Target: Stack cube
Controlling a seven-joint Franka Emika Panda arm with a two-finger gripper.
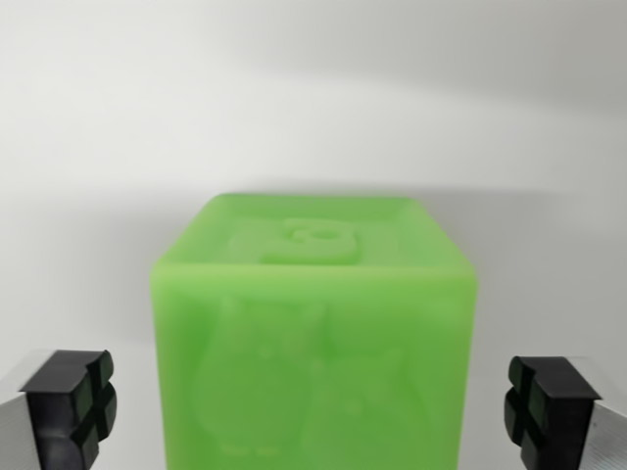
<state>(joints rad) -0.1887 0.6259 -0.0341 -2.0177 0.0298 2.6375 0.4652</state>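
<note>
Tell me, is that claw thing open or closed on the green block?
Open. The gripper has its black pads on either side of the green cube, with a visible gap at each side.

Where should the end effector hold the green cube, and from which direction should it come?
Grip the green cube on its two flat side faces, coming straight on as the wrist view looks. The end effector is open, with a pad on either side of the cube, apart from its faces, so it seems centred already.
</note>
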